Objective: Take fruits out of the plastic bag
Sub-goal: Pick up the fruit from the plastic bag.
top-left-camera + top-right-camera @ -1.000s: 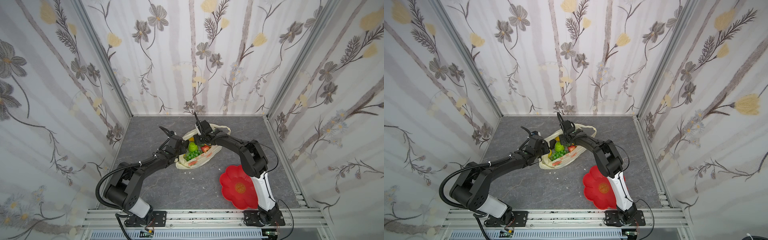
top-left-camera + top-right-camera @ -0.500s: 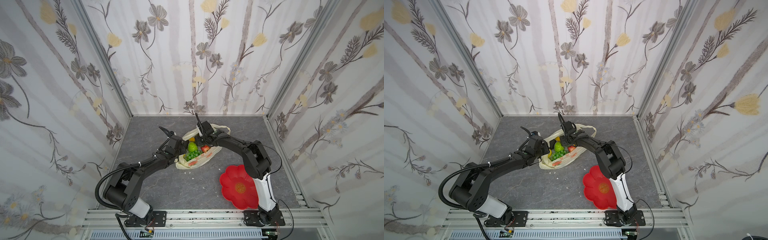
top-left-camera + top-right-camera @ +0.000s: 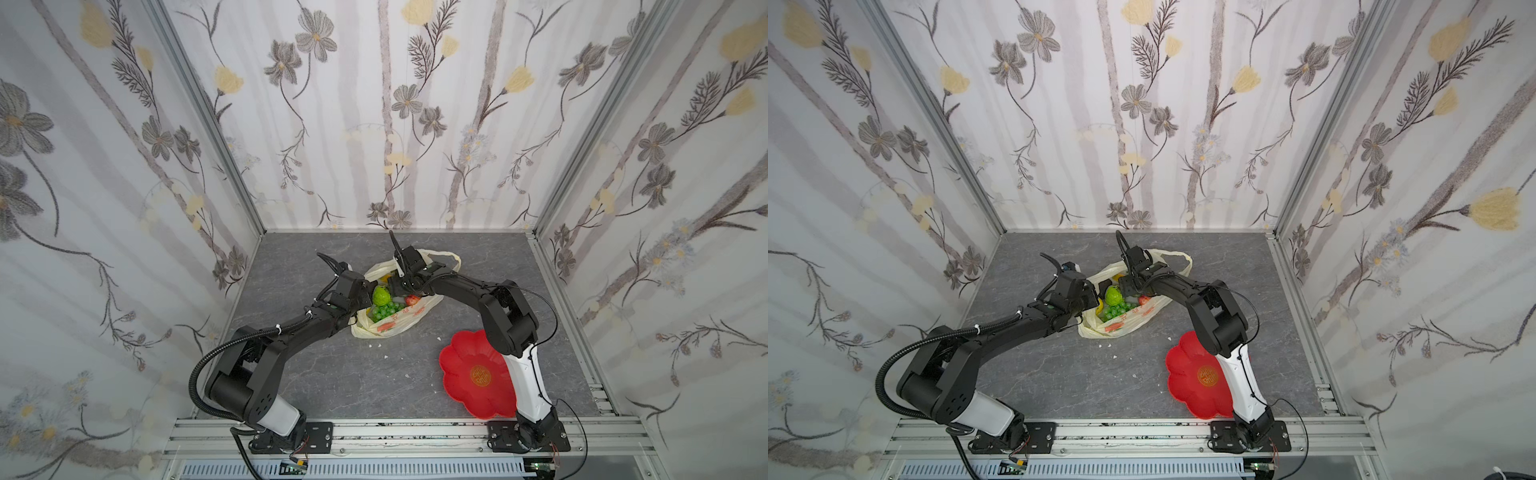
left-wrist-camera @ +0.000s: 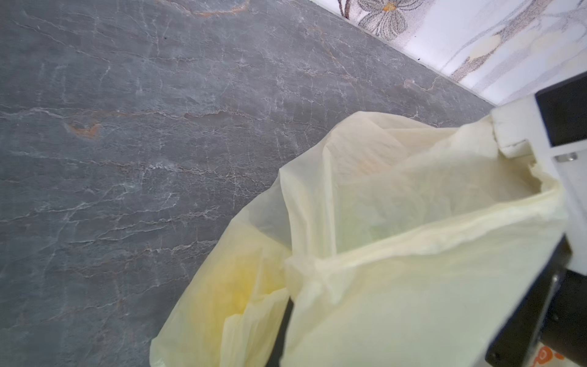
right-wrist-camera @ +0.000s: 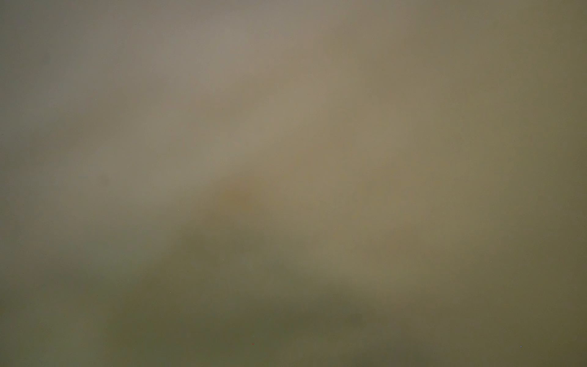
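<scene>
A thin pale-yellow plastic bag point(image 3: 395, 326) lies near the back of the grey stone worktop point(image 3: 332, 374). Small shiny toy fruits point(image 3: 386, 309) sit inside it. The left hand point(image 3: 365, 293) is closed, pinching the bag's edge. The right hand point(image 3: 397, 286) is down in the bag's mouth; I cannot tell if it is open. A red flower-shaped dish point(image 3: 457, 365) sits apart.

Pale-yellow bag point(image 3: 376, 328); red dish point(image 3: 459, 368); grey marbled table point(image 3: 332, 374).

plastic bag point(image 3: 399, 325): thin, crinkly, translucent pale-yellow film
fruits point(image 3: 384, 310): glossy moulded plastic
red dish point(image 3: 461, 365): smooth, shiny plastic
worktop point(image 3: 340, 374): matt grey, veined stone look
</scene>
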Motion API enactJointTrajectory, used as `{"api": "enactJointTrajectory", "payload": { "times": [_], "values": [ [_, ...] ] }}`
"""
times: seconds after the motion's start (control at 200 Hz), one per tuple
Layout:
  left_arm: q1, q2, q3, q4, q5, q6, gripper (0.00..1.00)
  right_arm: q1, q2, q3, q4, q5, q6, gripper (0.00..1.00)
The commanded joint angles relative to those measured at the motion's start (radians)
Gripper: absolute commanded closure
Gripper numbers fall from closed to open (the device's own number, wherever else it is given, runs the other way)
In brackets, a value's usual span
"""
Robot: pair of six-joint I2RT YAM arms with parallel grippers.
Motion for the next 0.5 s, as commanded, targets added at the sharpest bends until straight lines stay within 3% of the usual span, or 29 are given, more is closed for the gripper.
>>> {"api": "enactJointTrajectory", "payload": {
  "times": [0.0,0.185,0.495],
  "values": [
    [0.001,-0.003,-0.001,0.001,-0.014,-0.003,1.00,0.002,0.013,0.012,-0.008,-0.031,0.012,0.32],
    [0.001,-0.003,0.000,0.001,-0.015,-0.003,1.00,0.004,-0.020,0.007,-0.009,-0.025,0.015,0.44],
    [0.001,0.002,-0.001,0.001,-0.008,0.000,1.00,0.007,-0.150,-0.040,-0.017,-0.026,0.013,0.44]
  ]
}}
